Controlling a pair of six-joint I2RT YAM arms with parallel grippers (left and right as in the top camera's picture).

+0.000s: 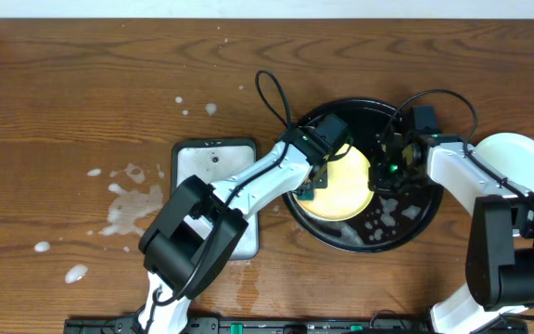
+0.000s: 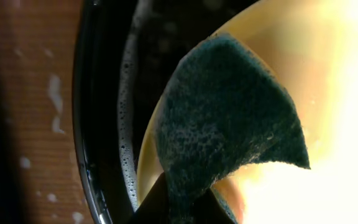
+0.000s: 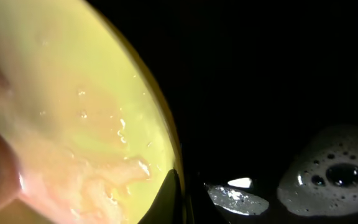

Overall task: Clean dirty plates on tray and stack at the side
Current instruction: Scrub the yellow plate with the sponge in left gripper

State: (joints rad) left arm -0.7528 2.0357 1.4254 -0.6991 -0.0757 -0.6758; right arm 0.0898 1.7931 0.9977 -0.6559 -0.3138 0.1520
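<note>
Overhead, the pale yellow plate [image 1: 341, 186] lies in the black tray [image 1: 415, 218] between left claw [image 1: 313, 178] and right claw [image 1: 379, 173], so one can scrub while the other steadies. Left wrist: the left claw is clamped on a dark green sponge [image 2: 229, 118] pressed to the plate just ahead. Right wrist: the right claw pinches the plate's rim, seemingly bracing it.

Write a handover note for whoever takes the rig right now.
Left gripper: shut on the sponge, which is pressed on the yellow plate.
Right gripper: seems to pinch that plate's right rim.
The yellow plate sits in the black tray among suds. A pale plate lies on the table right of the tray.
Done: pale plate out, apparently.
Left: finish scrubbing the yellow plate and stack it on the pale one. No third plate visible.
</note>
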